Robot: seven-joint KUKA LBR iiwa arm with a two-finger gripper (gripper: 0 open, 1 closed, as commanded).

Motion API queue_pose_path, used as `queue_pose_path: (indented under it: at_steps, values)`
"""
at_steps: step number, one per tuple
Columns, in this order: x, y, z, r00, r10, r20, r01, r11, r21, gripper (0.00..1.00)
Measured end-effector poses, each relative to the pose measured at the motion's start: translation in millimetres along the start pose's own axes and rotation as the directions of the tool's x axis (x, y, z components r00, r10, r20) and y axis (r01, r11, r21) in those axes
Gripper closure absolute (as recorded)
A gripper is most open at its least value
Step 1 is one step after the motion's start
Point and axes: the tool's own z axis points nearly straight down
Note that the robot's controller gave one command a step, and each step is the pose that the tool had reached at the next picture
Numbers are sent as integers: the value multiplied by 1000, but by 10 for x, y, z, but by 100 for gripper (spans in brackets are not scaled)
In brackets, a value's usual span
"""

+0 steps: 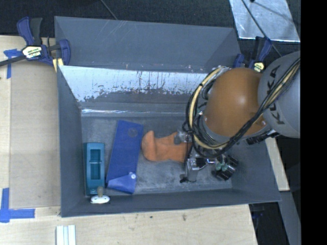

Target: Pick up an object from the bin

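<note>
My gripper (pixel 189 170) hangs low in the right part of the bin, just under the arm's wrist. It is at the right end of an orange, soft-looking lump (pixel 159 148) that lies in the middle of the bin floor. The lump's right end is hidden behind the gripper. A flat blue pouch (pixel 124 154) lies slanted just left of the lump and touches it.
A teal tape dispenser (pixel 94 167) lies along the left wall, with a small white disc (pixel 100 199) at its near end. The arm with its orange cover and cables fills the bin's right side.
</note>
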Motion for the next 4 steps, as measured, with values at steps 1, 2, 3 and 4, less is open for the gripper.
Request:
queue_pose_path:
  at_steps: [1, 2, 3, 4]
  values:
    - [-19, -1, -41, 1000, 1, 9, -1, 1000, 0, 0]
    - [-179, 2, 406, 999, 45, 17, -45, 999, -1, 0]
    - [-326, -102, 888, 994, 108, 9, -108, 994, -1, 100]
    - [-319, -102, 897, 994, 109, 7, -109, 994, -1, 0]
